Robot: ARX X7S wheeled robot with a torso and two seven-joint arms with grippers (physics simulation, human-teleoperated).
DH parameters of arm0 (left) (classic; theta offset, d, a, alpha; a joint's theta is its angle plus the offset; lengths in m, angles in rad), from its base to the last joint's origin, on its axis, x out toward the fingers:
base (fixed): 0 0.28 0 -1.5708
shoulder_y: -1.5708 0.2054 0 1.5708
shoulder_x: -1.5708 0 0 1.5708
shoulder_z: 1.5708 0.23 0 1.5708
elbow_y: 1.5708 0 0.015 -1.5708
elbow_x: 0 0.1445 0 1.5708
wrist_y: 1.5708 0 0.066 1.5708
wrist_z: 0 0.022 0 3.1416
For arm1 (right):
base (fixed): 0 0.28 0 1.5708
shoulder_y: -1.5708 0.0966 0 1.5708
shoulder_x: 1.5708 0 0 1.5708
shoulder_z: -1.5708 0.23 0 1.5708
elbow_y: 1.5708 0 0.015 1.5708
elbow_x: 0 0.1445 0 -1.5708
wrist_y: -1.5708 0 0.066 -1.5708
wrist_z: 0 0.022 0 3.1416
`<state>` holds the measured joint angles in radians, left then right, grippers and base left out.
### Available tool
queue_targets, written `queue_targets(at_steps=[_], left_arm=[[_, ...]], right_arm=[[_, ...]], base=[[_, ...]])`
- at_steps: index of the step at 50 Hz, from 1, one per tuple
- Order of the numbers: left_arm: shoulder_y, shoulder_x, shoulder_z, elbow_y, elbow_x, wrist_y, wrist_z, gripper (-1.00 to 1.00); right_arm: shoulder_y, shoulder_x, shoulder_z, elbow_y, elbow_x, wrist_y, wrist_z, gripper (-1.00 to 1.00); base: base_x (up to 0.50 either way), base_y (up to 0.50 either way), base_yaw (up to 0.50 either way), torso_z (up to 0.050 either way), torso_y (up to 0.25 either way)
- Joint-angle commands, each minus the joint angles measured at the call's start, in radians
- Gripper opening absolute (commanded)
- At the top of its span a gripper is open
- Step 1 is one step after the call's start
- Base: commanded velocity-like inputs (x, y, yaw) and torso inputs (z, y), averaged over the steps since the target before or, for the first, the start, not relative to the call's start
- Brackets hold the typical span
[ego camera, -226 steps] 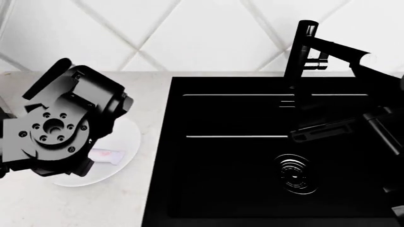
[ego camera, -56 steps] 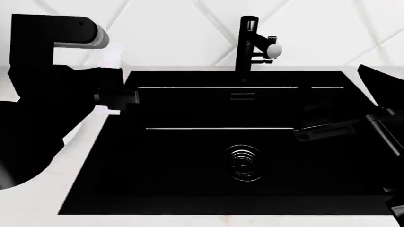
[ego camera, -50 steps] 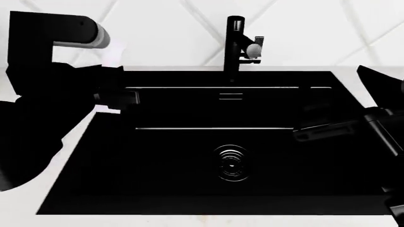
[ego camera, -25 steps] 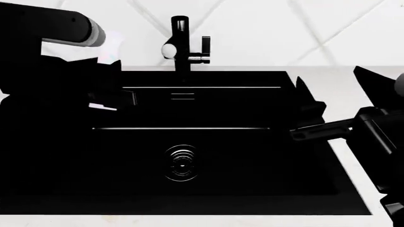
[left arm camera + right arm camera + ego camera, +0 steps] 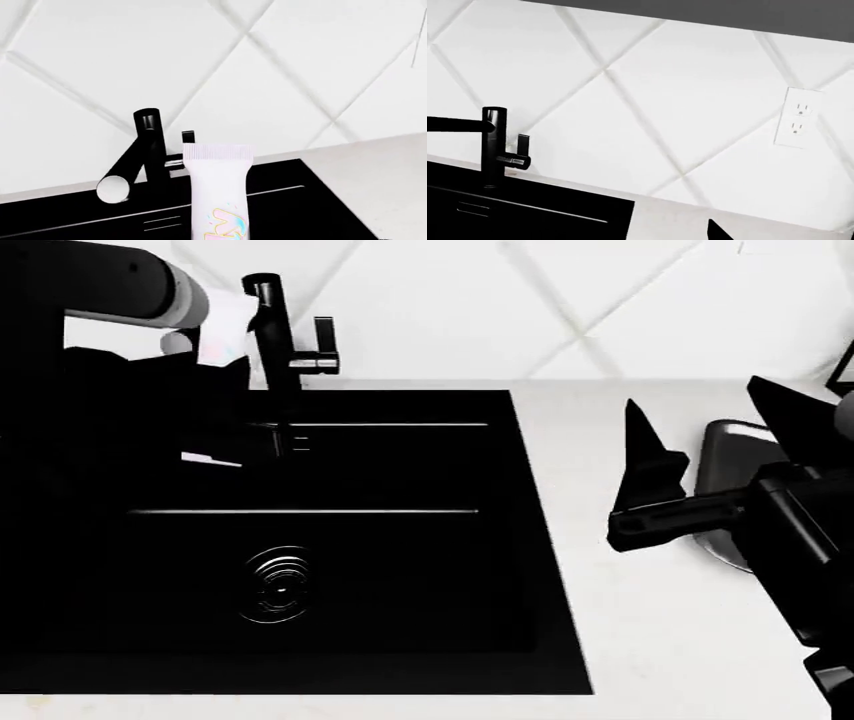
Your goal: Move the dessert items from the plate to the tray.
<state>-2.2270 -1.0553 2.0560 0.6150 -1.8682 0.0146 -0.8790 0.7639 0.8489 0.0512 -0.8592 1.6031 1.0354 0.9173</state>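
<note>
Two arms reach over a white countertop [image 5: 587, 570] with a black sink basin [image 5: 347, 540] sunk into it. At the left of the head view the left gripper [image 5: 220, 370] hangs above the basin's back edge and pinches the wrapped bar [image 5: 227, 322]. The bar's pale upper part sticks up out of the dark mass of the arm, just beside the black faucet [image 5: 274, 330]. From the left wrist view the wrapped bar [image 5: 219, 195] stands upright close to the camera, its crimped end uppermost and a small coloured print low on the wrapper. Its lower part runs out of the picture, so the fingers around it do not show there. Behind it are the faucet [image 5: 148, 150], whose spout points toward the camera, the basin and the diamond-patterned white wall [image 5: 133, 60]. The right gripper [image 5: 654, 490] hovers over the countertop to the right of the basin, its jaws spread apart with nothing between them: one finger points up and the other lies roughly level. Just behind it, at the right edge of the head view, lies the tray [image 5: 731, 455], glossy and dark with a rounded corner, mostly hidden by the right arm; what lies on it cannot be seen. The bar is well apart from the tray, with the width of the basin between them. The right wrist view shows the wall, the faucet [image 5: 494, 150] and a white wall outlet [image 5: 797, 125]
</note>
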Motion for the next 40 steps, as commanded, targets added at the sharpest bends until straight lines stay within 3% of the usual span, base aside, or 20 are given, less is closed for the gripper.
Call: queue_targets(at_steps=[1, 40], left_arm=[[0.007, -0.007, -0.021, 0.003, -0.007, 0.0, -0.002, -1.0], [0.06, 0.006, -0.064, -0.016, -0.015, -0.013, 0.004, -1.0]], right_arm=[[0.005, 0.003, -0.006, 0.0, 0.004, -0.004, 0.004, 1.0], [-0.006, 0.009, -0.016, -0.001, -0.01, -0.019, -0.001, 1.0]], base=[[0.0, -0.5, 0.0, 0.0, 0.0], [0.0, -0.5, 0.0, 0.0, 0.0]])
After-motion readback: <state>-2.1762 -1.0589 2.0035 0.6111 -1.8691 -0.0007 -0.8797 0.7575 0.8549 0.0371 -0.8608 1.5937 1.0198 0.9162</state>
